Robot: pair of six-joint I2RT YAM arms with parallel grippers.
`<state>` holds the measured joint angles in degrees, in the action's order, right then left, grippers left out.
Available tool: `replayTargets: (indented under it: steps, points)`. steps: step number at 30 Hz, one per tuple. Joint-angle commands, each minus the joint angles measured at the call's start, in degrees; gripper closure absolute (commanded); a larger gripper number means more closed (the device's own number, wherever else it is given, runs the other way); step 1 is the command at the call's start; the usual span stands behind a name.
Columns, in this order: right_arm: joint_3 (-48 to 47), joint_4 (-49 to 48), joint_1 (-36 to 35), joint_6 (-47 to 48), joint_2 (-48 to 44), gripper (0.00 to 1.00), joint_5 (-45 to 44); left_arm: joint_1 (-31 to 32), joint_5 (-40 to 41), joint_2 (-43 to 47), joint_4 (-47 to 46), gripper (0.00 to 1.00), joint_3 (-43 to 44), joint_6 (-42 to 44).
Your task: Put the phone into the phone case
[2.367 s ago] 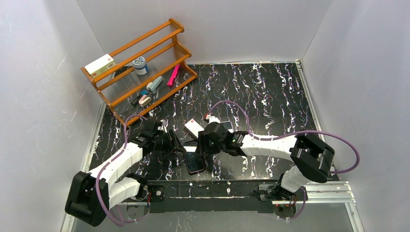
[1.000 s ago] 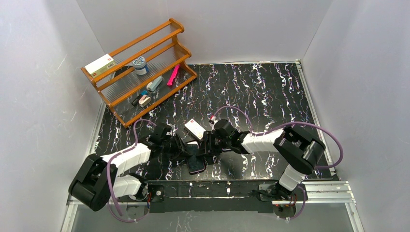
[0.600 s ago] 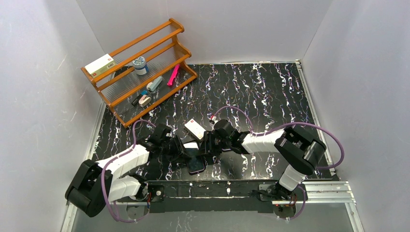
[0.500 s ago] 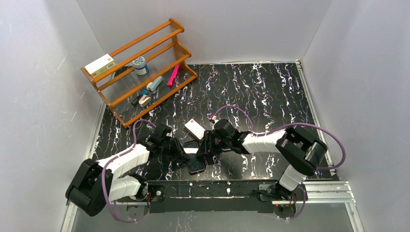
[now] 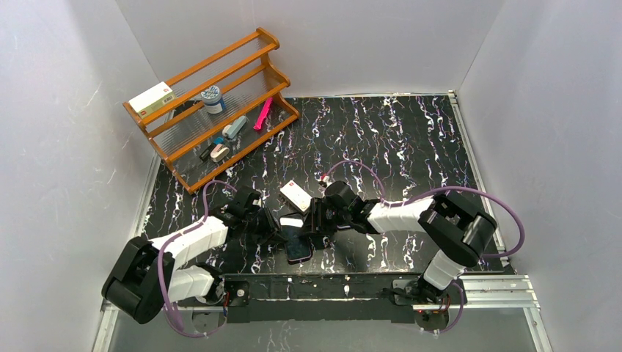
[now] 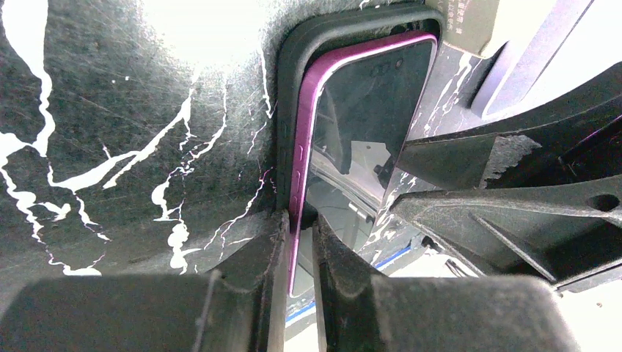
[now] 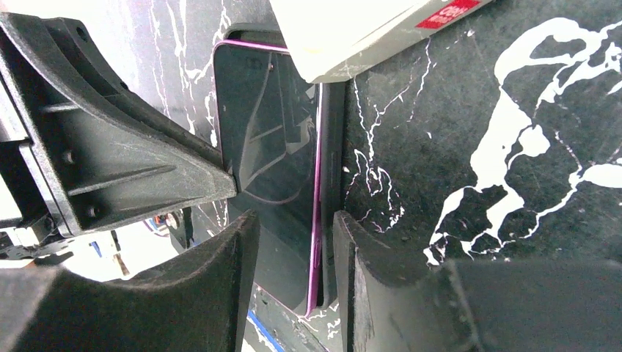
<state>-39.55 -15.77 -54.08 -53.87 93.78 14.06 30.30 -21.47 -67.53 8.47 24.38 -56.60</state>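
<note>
Phone (image 5: 297, 246), purple-edged, lies screen up and partly seated in the black case (image 6: 287, 81) on the tabletop (image 5: 411, 139), one end at the white box (image 7: 367, 29). We find the left end effector (image 6: 297, 220) pinched closed on its edge. The right end effector (image 7: 293, 220) stands half open, straddling the opposite edge.
</note>
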Motion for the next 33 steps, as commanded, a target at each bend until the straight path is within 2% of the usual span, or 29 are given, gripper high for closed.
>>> replayTargets:
  steps: [1, 2, 5, 13, 16, 20, 24, 27, 33]
  points:
    - [0.03, 1.67, -0.76, -0.05, -2.26, 0.51, -3.36, 0.94, 1.63, -0.32, 1.82, 0.84, 0.47, 1.68]
    - [0.07, 2.16, -0.74, 0.27, -2.48, 0.51, -3.52, 0.9, 2.69, -0.03, 3.27, 0.79, 0.8, 2.45]
    - [0.05, 2.76, -0.84, 0.59, -2.26, 0.5, -2.83, 0.9, 4.15, -0.81, 5.54, 0.76, 1.71, 4.34]
    - [-1.93, 0.75, -1.9, -0.64, 1.92, 0.46, 0.26, 0.9, -0.32, -1.3, 0.57, 0.83, -1.27, 2.55]
    - [-1.88, -3.62, -1.84, -1.65, 2.2, 0.46, 2.91, 0.9, -1.85, -1.76, -1.2, 0.88, -2.22, 1.5]
    - [0.95, -14.13, -1.95, -4.5, 0.44, 0.48, 5.85, 0.9, -0.95, -1.02, 2.7, 0.89, -1.01, 2.62]
    - [3.19, -21.83, -1.9, -5.98, -1.31, 0.49, 7.53, 0.9, -1.67, 1.08, 3.62, 0.86, -0.64, 2.35]
    - [2.51, -23.37, -1.98, -5.9, -1.54, 0.47, 9.58, 0.9, -2.67, 1.87, 3.15, 0.81, -0.87, 2.11]
    - [4.86, -30.33, -1.95, -7.91, -1.18, 0.47, 11.15, 0.9, -0.86, 2.5, 4.73, 0.82, -0.41, 4.13]
